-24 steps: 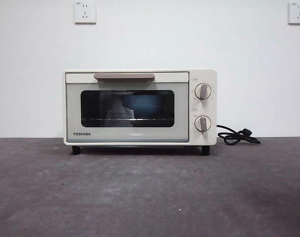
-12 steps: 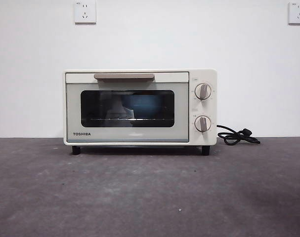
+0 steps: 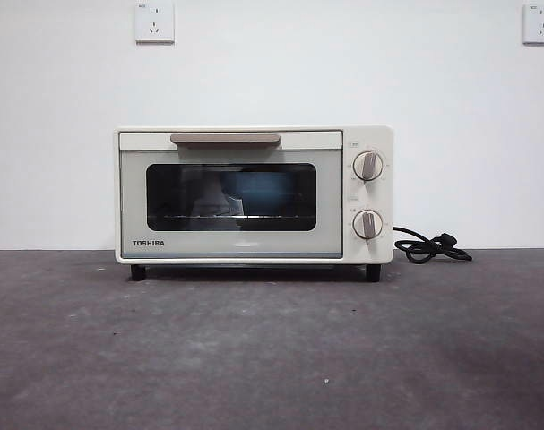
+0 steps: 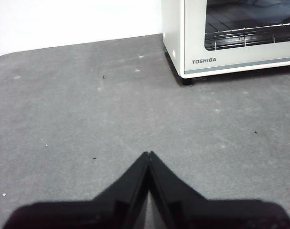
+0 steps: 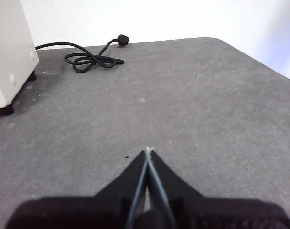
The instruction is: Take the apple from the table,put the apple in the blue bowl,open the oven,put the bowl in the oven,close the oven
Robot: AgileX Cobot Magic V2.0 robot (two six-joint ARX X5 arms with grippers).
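Observation:
The cream-white oven (image 3: 254,193) stands at the back of the table (image 3: 272,349) with its door shut. Through the dark glass a blue shape shows on the rack, the blue bowl (image 3: 264,192). The apple is hidden from every view. My left gripper (image 4: 148,153) hangs shut and empty over bare table, in front of the oven's corner (image 4: 192,43) marked TOSHIBA. Over the table on the oven's other side (image 5: 8,57), my right gripper (image 5: 148,150) is also shut and empty. Neither arm shows in the front view.
A black power cord with its plug (image 3: 430,246) lies coiled on the table beside the oven, also seen as the cord (image 5: 92,59) in the right wrist view. The table's rounded far corner (image 5: 216,40) lies beyond the right gripper. Two wall sockets sit high on the white wall.

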